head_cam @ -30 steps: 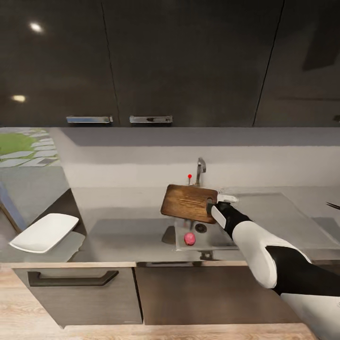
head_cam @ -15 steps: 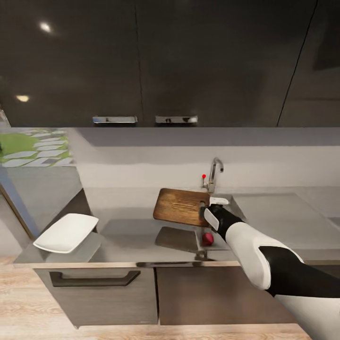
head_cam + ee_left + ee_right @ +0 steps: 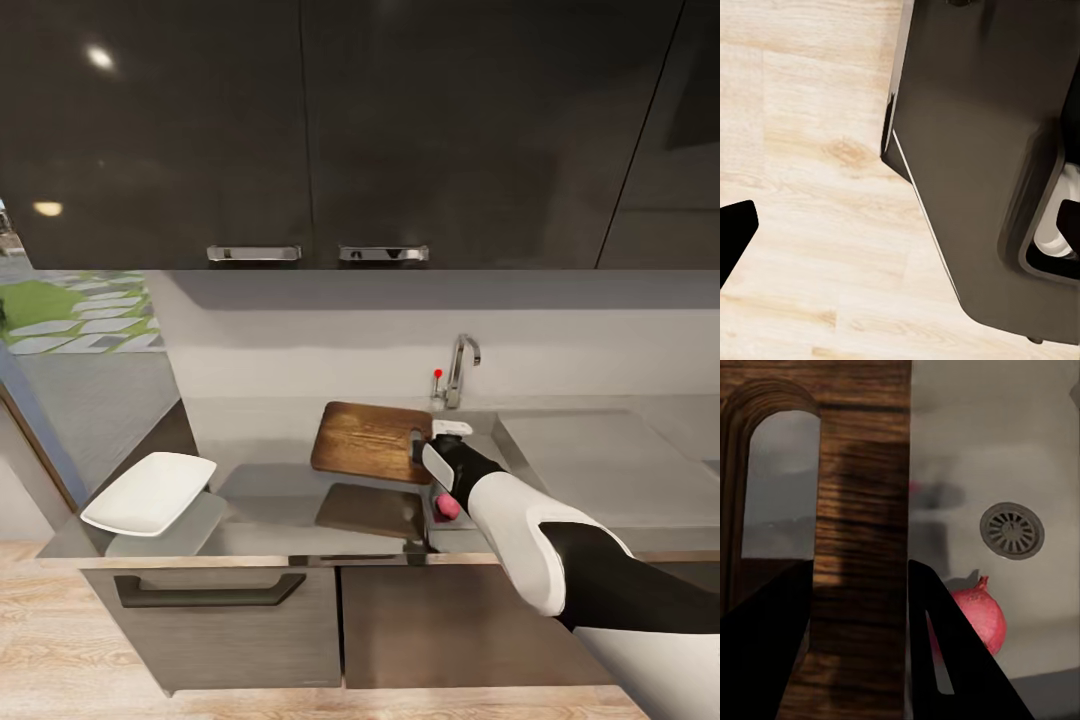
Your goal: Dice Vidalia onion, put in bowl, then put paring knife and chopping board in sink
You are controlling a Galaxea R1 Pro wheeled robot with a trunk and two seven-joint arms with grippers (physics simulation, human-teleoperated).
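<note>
My right gripper is shut on the handle end of the dark brown chopping board. It holds the board level above the countertop, just left of the faucet. In the right wrist view the fingers clamp the board beside its slot. The pink Vidalia onion lies in the sink near the drain. My forearm partly hides the onion in the head view. The white bowl rests at the counter's left end. The paring knife is out of view. My left gripper hangs open over the floor.
Glossy black upper cabinets with chrome handles hang over the counter. The steel drainboard lies right of the basin. Dark drawers sit under the counter. The left wrist view has a pale wood floor and my dark base.
The camera has shifted, so the scene sits further right in the picture. My right gripper has carried the board left and lower, from over the sink to over the counter.
</note>
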